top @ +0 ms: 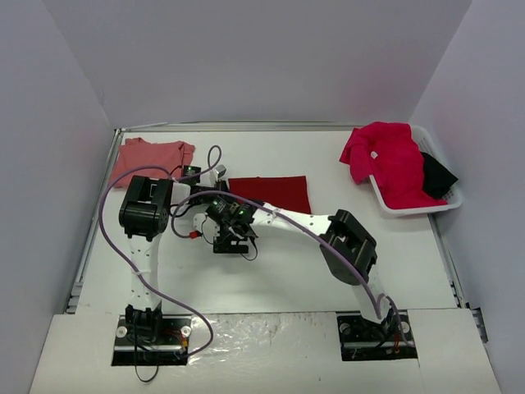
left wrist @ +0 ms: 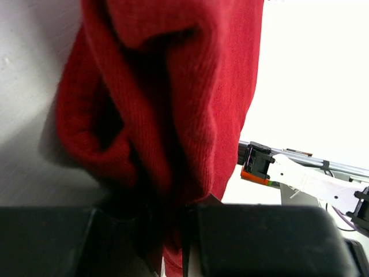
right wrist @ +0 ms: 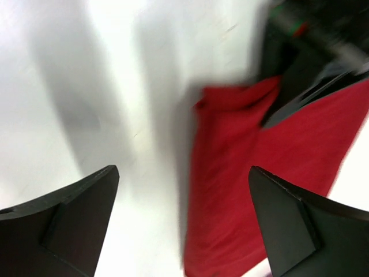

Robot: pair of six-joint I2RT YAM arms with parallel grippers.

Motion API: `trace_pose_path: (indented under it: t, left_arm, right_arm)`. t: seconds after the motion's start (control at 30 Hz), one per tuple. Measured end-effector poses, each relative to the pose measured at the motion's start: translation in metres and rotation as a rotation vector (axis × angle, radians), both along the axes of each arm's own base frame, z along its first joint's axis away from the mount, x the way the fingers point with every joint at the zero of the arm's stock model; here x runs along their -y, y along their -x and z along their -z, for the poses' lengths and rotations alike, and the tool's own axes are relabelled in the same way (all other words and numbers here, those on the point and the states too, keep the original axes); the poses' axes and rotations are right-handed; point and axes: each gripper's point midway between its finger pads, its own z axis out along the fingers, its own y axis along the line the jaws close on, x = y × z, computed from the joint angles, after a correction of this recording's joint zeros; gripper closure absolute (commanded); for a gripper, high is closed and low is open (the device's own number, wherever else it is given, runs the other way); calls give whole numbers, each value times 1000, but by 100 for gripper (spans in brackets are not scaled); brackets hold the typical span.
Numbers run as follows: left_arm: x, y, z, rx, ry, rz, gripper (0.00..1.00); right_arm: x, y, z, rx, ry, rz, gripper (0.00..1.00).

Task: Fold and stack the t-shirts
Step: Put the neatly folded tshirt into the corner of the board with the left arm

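My left fingers [left wrist: 253, 239] are clamped on a bunched edge of the crimson t-shirt [top: 271, 194], which lies folded at the centre of the table [top: 287, 275], presumably to carry it for stacking. My right fingers [right wrist: 75, 219] stand apart just left of it, holding nothing. The salmon t-shirt [top: 152, 156] lies far left. The raspberry t-shirt [top: 385, 160] drapes over the far-right basket [top: 447, 201]. Plain white walls [top: 262, 57] enclose the white table.

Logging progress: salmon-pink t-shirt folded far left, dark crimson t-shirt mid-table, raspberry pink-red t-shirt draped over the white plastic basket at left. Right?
No: the top view shows the white plastic basket, with the raspberry pink-red t-shirt draped over it, at right. Rest holds.
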Motion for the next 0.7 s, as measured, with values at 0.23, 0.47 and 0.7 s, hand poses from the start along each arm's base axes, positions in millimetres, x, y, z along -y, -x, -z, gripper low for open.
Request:
trace_pose_path:
  t: [0.23, 0.47, 0.7]
  left_arm:
    - [-3, -1, 0, 1, -18, 2, 98]
    - [-18, -18, -2, 46, -171, -5, 98]
    - [-51, -48, -6, 148, -402, -47, 98]
  right_arm:
    - [69, 32, -44, -185, -61, -75, 2]
    - [227, -26, -84, -201, -178, 258, 4]
    - [248, 24, -27, -467, -177, 295, 4]
